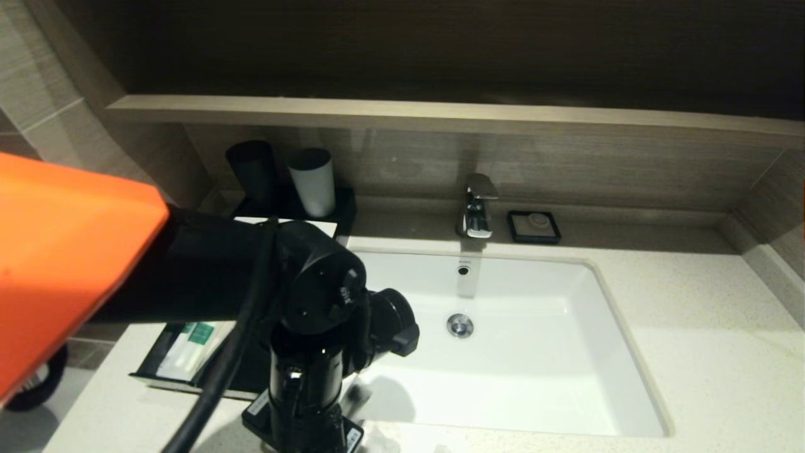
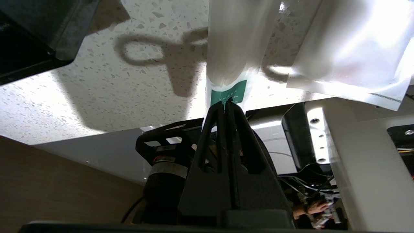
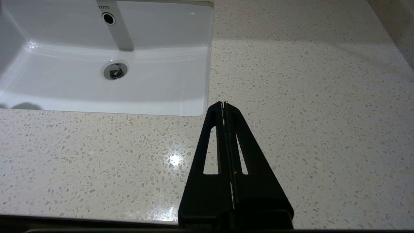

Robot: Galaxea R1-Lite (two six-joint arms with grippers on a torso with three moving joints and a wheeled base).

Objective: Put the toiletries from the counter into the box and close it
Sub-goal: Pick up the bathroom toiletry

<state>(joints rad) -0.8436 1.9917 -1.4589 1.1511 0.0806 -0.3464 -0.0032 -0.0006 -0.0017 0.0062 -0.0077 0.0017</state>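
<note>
The left gripper (image 2: 225,103) is sitting at the counter's (image 1: 704,352) near edge, left of the sink basin (image 1: 541,352); its fingers are pressed together on the green-printed end of a slim white packet (image 2: 231,64), which is lying over the speckled stone; a second, clear-wrapped packet (image 2: 352,55) is lying just beside it — partly overhanging the counter's front edge. The black box (image 1: 165,343) is standing to the left of the basin with its front drawer pulled out; inside the drawer a few white packets with green print (image 1: 192,349) are lying side by side, though the arm is hiding much of the box. The right gripper (image 3: 223,104) is hovering with its fingers closed on nothing over the wide bare stretch of stone right of the basin — open room running to the wall. Behind the box, a black cup (image 1: 251,170) and a grey cup (image 1: 312,181) are standing on a dark tray (image 1: 343,211); a soap dish (image 1: 534,226) is sitting right of the faucet (image 1: 477,206).
</note>
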